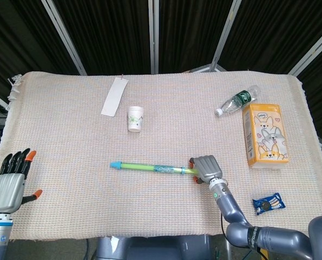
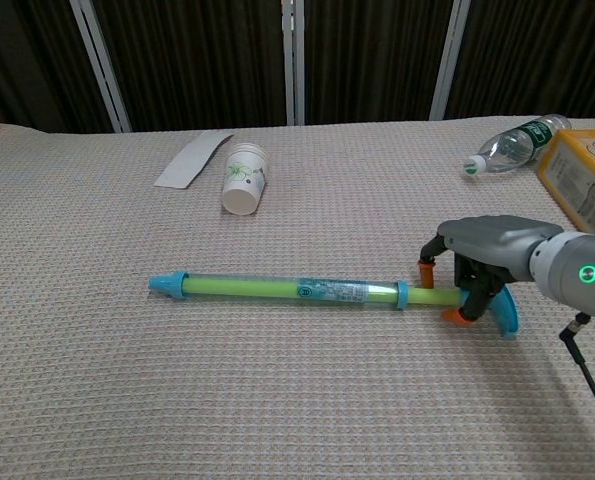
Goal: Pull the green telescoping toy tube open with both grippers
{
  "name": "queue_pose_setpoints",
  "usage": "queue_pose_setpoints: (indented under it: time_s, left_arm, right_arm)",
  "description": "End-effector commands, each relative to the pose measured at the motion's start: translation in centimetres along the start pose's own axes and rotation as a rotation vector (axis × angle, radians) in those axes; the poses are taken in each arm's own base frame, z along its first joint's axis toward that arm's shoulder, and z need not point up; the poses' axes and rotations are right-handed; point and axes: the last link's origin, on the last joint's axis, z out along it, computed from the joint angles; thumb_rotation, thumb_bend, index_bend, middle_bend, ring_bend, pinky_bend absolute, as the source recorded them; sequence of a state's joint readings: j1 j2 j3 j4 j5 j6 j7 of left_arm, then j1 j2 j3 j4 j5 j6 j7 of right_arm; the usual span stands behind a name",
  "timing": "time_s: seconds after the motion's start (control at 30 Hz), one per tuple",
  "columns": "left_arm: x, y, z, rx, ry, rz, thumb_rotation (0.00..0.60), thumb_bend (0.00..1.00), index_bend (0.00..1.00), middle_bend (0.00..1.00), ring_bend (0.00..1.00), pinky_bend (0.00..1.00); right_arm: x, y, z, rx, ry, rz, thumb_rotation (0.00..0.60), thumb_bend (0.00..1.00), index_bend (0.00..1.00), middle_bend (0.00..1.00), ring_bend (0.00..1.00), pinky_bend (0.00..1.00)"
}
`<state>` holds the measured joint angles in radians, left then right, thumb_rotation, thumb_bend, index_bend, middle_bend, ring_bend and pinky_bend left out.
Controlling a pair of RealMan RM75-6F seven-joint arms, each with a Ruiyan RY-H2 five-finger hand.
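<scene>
Two robot hands show in the head view. The left robot hand (image 1: pixel 8 181) sits at 8 o'clock off the table's (image 1: pixel 69 135) left edge, fingers spread and holding nothing, with bare woven cloth between it and the tube's cap. The right robot hand (image 1: pixel 205 168) lies at 5 o'clock over the handle end of the green telescoping toy tube with blue caps (image 1: pixel 150 167), which stretches across the table's middle-front. A white paper cup (image 1: pixel 135 118) lies at 11 o'clock, a pale card strip (image 1: pixel 114 96) beyond it. A clear plastic water bottle (image 1: pixel 237 100) and an orange cartoon-dog carton (image 1: pixel 265 135) lie at 2 o'clock near the right edge; a small blue snack packet (image 1: pixel 269 203) lies near the front edge.

From the chest view, the right robot hand (image 2: pixel 472 268) has its orange-tipped fingers (image 2: pixel 426 273) curled down around the tube's (image 2: pixel 277 289) thin rod just beside the blue T-handle; whether they clamp it I cannot tell. Open cloth surrounds the tube's far cap.
</scene>
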<state>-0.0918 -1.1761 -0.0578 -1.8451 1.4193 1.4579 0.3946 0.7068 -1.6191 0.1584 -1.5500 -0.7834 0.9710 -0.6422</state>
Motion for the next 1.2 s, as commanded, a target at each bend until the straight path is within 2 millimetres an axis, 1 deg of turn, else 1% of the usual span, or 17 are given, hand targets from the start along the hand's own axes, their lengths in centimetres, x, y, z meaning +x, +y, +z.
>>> queue_pose_setpoints:
  time_s: [0.03, 0.27, 0.43, 0.47, 0.53, 0.57, 0.6, 0.63, 0.7, 0.73, 0.77, 0.8, 0.83, 0.9, 0.97, 1.1, 1.2]
  left_arm:
    - [0.0, 0.0, 0.0, 0.0, 0.0, 0.0, 0.6, 0.0, 0.0, 0.0, 0.0, 0.0]
    - [-0.1, 0.0, 0.0, -0.001, -0.005, 0.002, 0.6, 0.0, 0.0, 0.0, 0.0, 0.0]
    - [-0.5, 0.3, 0.3, -0.013, -0.017, 0.013, 0.6, 0.0, 0.0, 0.0, 0.0, 0.0]
    - [-0.6, 0.3, 0.4, -0.017, -0.018, 0.016, 0.6, 0.0, 0.0, 0.01, 0.0, 0.0]
    - [-0.7, 0.7, 0.9, -0.034, -0.015, 0.022, 0.6, 0.0, 0.0, 0.11, 0.08, 0.01]
    - [-0.8, 0.9, 1.2, -0.043, -0.009, 0.023, 0.6, 0.0, 0.0, 0.23, 0.19, 0.04]
    - [-1.0, 1.4, 1.8, -0.061, -0.005, 0.022, 0.6, 0.0, 0.0, 0.36, 0.32, 0.11]
    - [-1.1, 1.7, 2.2, -0.078, -0.004, 0.022, 0.6, 0.0, 0.0, 0.44, 0.4, 0.19]
    - [-1.6, 2.9, 3.3, -0.138, 0.001, 0.018, 0.6, 0.0, 0.01, 0.63, 0.58, 0.47]
    - [-1.9, 3.4, 3.8, -0.164, -0.006, 0.013, 0.6, 0.0, 0.02, 0.68, 0.62, 0.57]
    - [-2.2, 3.8, 4.3, -0.184, -0.013, 0.006, 0.6, 0.0, 0.04, 0.74, 0.68, 0.69]
    - [-2.5, 4.6, 4.8, -0.216, -0.026, -0.003, 0.6, 0.0, 0.05, 0.75, 0.69, 0.71]
    - [-2.9, 5.5, 5.6, -0.253, -0.041, -0.018, 0.6, 0.0, 0.11, 0.81, 0.75, 0.82]
    - [-3.4, 6.8, 6.7, -0.298, -0.057, -0.039, 0.6, 0.0, 0.21, 0.9, 0.83, 0.96]
    - [-3.9, 8.3, 7.9, -0.34, -0.078, -0.06, 0.6, 0.0, 0.27, 0.93, 0.86, 1.0]
    - [-5.2, 10.9, 9.5, -0.409, -0.176, -0.102, 0.6, 0.0, 0.35, 0.96, 0.89, 1.0]
    - [-5.9, 12.8, 10.6, -0.448, -0.236, -0.125, 0.6, 0.0, 0.38, 0.97, 0.9, 1.0]
  right_arm:
    - [-0.1, 0.2, 0.0, -0.002, 0.007, -0.006, 0.6, 0.26, 0.48, 1.0, 1.0, 1.0]
    - [-0.3, 0.6, 0.2, 0.001, 0.032, -0.023, 0.6, 0.38, 0.64, 1.0, 1.0, 1.0]
    - [-0.2, 0.6, 0.0, 0.012, 0.037, -0.016, 0.6, 0.43, 0.66, 1.0, 1.0, 1.0]
    - [-0.2, 0.6, -0.1, 0.013, 0.037, -0.014, 0.6, 0.43, 0.66, 1.0, 1.0, 1.0]
    - [-0.2, 0.6, -0.2, 0.012, 0.034, -0.011, 0.6, 0.43, 0.66, 1.0, 1.0, 1.0]
    - [-0.2, 0.6, -0.3, 0.011, 0.033, -0.008, 0.6, 0.43, 0.66, 1.0, 1.0, 1.0]
    - [-0.1, 0.6, -0.4, 0.008, 0.031, -0.003, 0.6, 0.43, 0.66, 1.0, 1.0, 1.0]
    - [-0.1, 0.5, -0.4, 0.005, 0.029, 0.001, 0.6, 0.43, 0.66, 1.0, 1.0, 1.0]
    - [0.0, 0.5, -0.6, -0.001, 0.025, 0.011, 0.6, 0.44, 0.66, 1.0, 1.0, 1.0]
    - [0.1, 0.4, -0.6, -0.003, 0.024, 0.014, 0.6, 0.44, 0.66, 1.0, 1.0, 1.0]
    - [0.2, 0.4, -0.6, -0.006, 0.024, 0.018, 0.6, 0.44, 0.66, 1.0, 1.0, 1.0]
    - [0.3, 0.4, -0.6, -0.009, 0.024, 0.021, 0.6, 0.44, 0.66, 1.0, 1.0, 1.0]
    - [0.4, 0.3, -0.7, -0.014, 0.023, 0.031, 0.6, 0.44, 0.66, 1.0, 1.0, 1.0]
    - [0.6, 0.2, -0.7, -0.02, 0.021, 0.044, 0.6, 0.45, 0.66, 1.0, 1.0, 1.0]
    - [0.7, 0.0, -0.8, -0.026, 0.018, 0.052, 0.6, 0.45, 0.66, 1.0, 1.0, 1.0]
    - [1.0, -0.2, -0.8, -0.036, 0.013, 0.062, 0.6, 0.45, 0.66, 1.0, 1.0, 1.0]
    - [1.1, -0.3, -0.8, -0.043, 0.007, 0.069, 0.6, 0.45, 0.66, 1.0, 1.0, 1.0]
